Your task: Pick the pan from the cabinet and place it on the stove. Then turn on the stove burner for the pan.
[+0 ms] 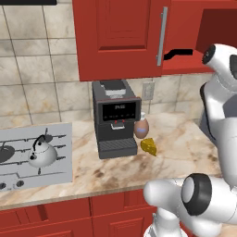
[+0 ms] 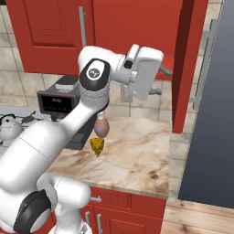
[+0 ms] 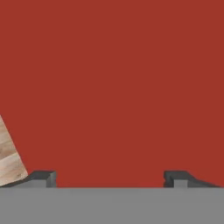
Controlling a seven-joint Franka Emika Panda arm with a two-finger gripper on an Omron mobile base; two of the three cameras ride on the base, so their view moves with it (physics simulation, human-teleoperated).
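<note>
Kettle [image 1: 41, 152] on stove [image 1: 60, 166], left of coffee machine [image 1: 115, 118]; pan [image 1: 178, 53] seemingly inside cabinet [image 1: 120, 37].

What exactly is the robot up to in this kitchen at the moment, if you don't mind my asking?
The arm is raised to the open red wall cabinet, where a black handle that looks like the pan's sticks out from behind a closed door. The gripper is open, holds nothing and faces a red cabinet surface at close range. A kettle sits on the stove, so the pan has yet to be fetched.
</note>
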